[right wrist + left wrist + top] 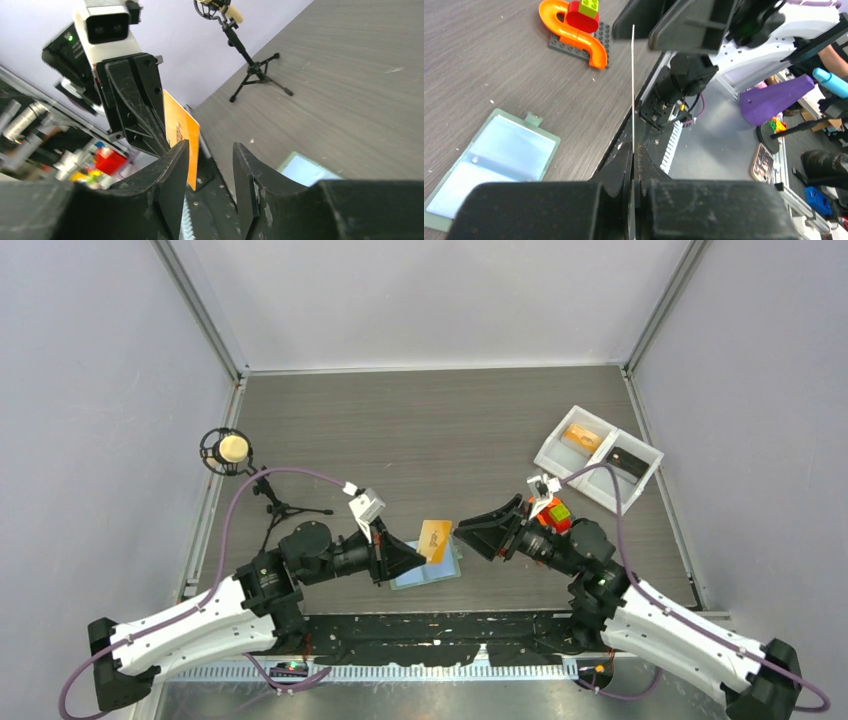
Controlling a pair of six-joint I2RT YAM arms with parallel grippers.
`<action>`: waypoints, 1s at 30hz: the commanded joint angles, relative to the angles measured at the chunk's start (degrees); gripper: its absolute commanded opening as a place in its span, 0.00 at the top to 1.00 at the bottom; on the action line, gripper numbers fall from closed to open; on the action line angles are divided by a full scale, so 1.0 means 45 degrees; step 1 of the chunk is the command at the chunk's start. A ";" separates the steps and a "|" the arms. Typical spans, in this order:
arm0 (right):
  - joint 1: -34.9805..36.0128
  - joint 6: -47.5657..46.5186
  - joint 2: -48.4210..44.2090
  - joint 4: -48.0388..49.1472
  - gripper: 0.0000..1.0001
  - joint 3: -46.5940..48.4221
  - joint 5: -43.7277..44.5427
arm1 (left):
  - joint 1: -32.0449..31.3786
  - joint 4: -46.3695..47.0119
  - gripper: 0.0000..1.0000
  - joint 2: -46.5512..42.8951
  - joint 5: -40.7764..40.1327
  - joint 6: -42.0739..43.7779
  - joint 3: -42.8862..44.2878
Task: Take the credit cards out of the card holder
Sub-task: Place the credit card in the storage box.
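The card holder [432, 574] lies open on the table, its pale blue pocket faces up [494, 160], and it also shows in the right wrist view [305, 170]. An orange credit card [435, 537] hangs in the air above it. My left gripper [418, 552] is shut on the card's near edge; in the left wrist view the card [633, 90] stands edge-on out of the closed jaws [634, 150]. My right gripper [462, 533] faces it from the right, open [210, 155]. The card [182, 130] is just beyond the right gripper's fingertips, outside the gap.
A white two-compartment tray [640, 455] at the back right holds an orange card [582, 437] and a dark card [627, 460]. A grey plate with an orange S-shape [574, 35] sits by the right arm. A microphone on a tripod [233, 450] stands at the left.
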 commanded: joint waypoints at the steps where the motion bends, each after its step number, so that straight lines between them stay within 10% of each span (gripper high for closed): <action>1: -0.0653 -0.3931 -0.1141 -0.5000 0.55 0.2581 -0.2147 | 0.0123 -0.1290 1.00 -0.0312 0.1184 0.0675 0.0699; 8: -0.0744 -0.6613 0.0451 -0.9179 0.55 0.5481 -0.4598 | 0.0140 -0.2530 1.00 -0.0098 0.2302 0.1202 0.0885; 30: -0.0744 -0.6982 0.3127 -0.8051 0.66 0.5480 -0.7734 | 0.0150 -0.2350 1.00 0.1454 0.3870 0.1260 0.1197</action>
